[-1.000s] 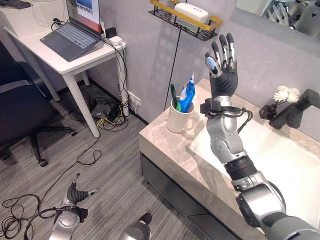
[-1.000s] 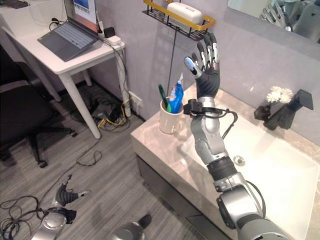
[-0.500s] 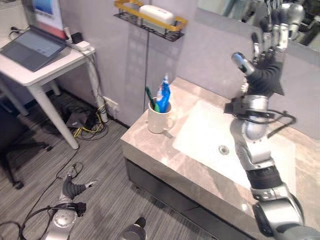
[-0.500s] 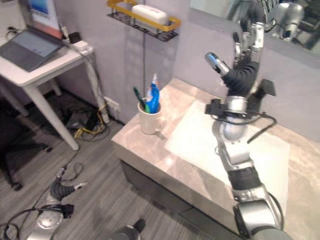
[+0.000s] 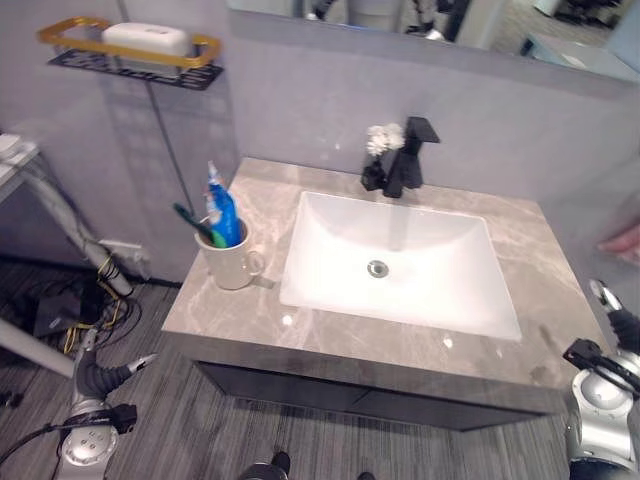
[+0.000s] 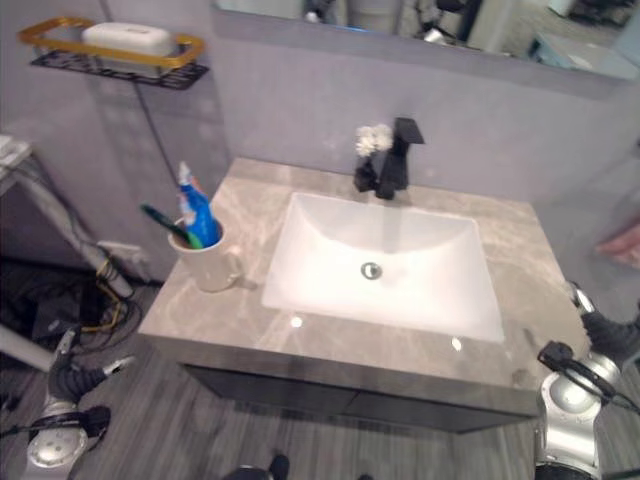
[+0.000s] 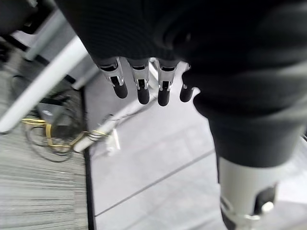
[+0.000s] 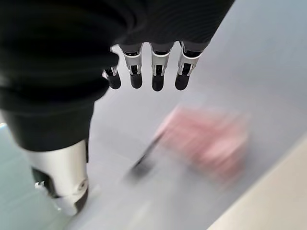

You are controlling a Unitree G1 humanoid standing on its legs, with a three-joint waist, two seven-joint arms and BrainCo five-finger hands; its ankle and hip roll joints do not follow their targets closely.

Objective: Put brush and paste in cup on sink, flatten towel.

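Observation:
A white cup (image 5: 228, 266) stands on the grey marble counter (image 5: 330, 335), left of the white sink basin (image 5: 400, 255). In it a green toothbrush (image 5: 191, 223) and a blue paste tube (image 5: 222, 206) stand upright. A pink towel (image 5: 626, 243) shows at the far right, off the counter, and as a blurred pink patch (image 8: 211, 139) past my right hand's fingers (image 8: 158, 72). My right hand (image 5: 618, 322) hangs open low by the counter's right end. My left hand (image 5: 97, 376) hangs open above the floor at lower left, its fingers (image 7: 143, 91) straight and holding nothing.
A black faucet (image 5: 408, 158) with a small white flower (image 5: 381, 139) beside it stands behind the basin. A gold wall shelf (image 5: 128, 50) with a white box hangs at upper left. Cables (image 5: 70, 310) lie on the floor left of the cabinet.
The camera has swung right, bringing the whole sink into view. My right arm has dropped from raised over the counter to low at the counter's right end. The cup has not moved.

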